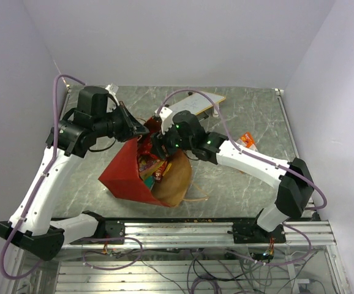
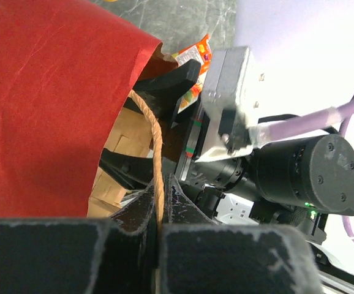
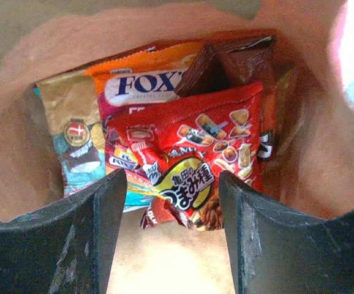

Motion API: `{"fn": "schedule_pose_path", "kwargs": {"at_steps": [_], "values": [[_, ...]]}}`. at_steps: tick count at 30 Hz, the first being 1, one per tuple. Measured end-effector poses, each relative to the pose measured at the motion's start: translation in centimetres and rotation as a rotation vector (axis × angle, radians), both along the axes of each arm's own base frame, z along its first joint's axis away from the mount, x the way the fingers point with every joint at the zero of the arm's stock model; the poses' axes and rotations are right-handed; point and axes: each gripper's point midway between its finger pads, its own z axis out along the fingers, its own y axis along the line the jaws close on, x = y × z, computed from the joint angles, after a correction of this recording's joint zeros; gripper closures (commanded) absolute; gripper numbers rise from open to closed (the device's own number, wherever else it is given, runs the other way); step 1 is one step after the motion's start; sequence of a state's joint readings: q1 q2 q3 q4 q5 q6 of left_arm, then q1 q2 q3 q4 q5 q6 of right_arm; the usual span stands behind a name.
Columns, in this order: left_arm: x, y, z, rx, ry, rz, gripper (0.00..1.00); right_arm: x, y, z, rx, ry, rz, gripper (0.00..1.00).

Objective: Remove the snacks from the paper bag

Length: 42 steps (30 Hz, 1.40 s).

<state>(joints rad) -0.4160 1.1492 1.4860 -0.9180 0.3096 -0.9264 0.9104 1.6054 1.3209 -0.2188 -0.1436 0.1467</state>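
Resting in the middle of the table (image 1: 244, 184), the paper bag (image 1: 125, 177) shows its brown inside in the top view. The left gripper (image 1: 141, 130) is at its upper rim and the right gripper (image 1: 157, 149) is at its mouth. One orange packet (image 1: 246, 141) lies well apart on the right.

In the left wrist view, the left fingers are closed on the string handle (image 2: 155, 141) of the bag.

In the right wrist view, the right fingers stand open, one on each side of a red packet (image 3: 207, 141). The Fox's packet (image 3: 143, 82), a brown packet (image 3: 238, 61) and a gold packet (image 3: 73, 135) are behind it, all inside the bag.
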Motion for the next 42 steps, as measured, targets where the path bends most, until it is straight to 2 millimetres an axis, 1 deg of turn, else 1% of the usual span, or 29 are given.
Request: {"fn": "schedule_pose_path", "kwargs": {"at_steps": [4,7,9,11,13,14,15,18,21,24,26,28,37,40,42], "values": [[0.4,0.0,-0.2,0.027,0.006,-0.009,0.93,-0.3,0.2,-1.3,-0.015,-0.043,0.059,0.4],[0.9,0.3,-0.1,0.045,-0.003,-0.006,0.93,-0.9,-0.2,-3.2,-0.051,-0.061,0.09,0.43],[1.0,0.5,0.0,0.049,-0.009,-0.004,0.93,-0.8,-0.5,-4.1,-0.08,-0.068,0.09,0.46],[1.0,0.6,0.0,0.052,-0.009,-0.002,0.93,-0.4,-0.5,-4.4,-0.096,-0.085,0.081,0.54],[1.0,0.7,-0.1,0.054,-0.006,0.0,0.93,0.2,-0.5,-4.7,-0.114,-0.1,0.068,0.66],[1.0,0.8,-0.2,0.056,-0.004,0.0,0.93,0.3,-0.5,-4.8,-0.119,-0.103,0.067,0.75],[1.0,0.8,-0.2,0.058,-0.002,0.001,0.93,0.5,-0.5,-4.9,-0.124,-0.107,0.063,0.81],[1.0,0.9,-0.3,0.061,-0.001,0.005,0.93,0.6,-0.5,-4.9,-0.127,-0.111,0.06,0.92],[1.0,1.1,-0.1,0.057,-0.003,0.013,0.93,0.6,-0.4,-4.6,-0.123,-0.105,0.052,0.99],[0.9,1.2,0.0,0.054,-0.007,0.02,0.93,0.3,-0.7,-4.1,-0.113,-0.09,0.044,1.0],[0.9,1.3,0.1,0.053,-0.01,0.025,0.93,-0.1,-0.9,-3.4,-0.099,-0.08,0.039,1.0],[0.8,1.4,0.1,0.056,-0.012,0.031,0.93,-0.7,-1.4,-2.1,-0.079,-0.074,0.034,1.0],[1.4,2.4,-0.2,0.078,-0.004,0.059,0.93,-4.3,-5.3,6.7,0.125,-0.072,-0.037,1.0],[1.5,2.5,-0.2,0.079,-0.002,0.063,0.93,-5.0,-6.7,9.0,0.183,-0.072,-0.081,1.0],[1.6,2.5,-0.3,0.079,-0.001,0.067,0.93,-5.2,-8.1,10.1,0.201,-0.078,-0.134,1.0]]}}
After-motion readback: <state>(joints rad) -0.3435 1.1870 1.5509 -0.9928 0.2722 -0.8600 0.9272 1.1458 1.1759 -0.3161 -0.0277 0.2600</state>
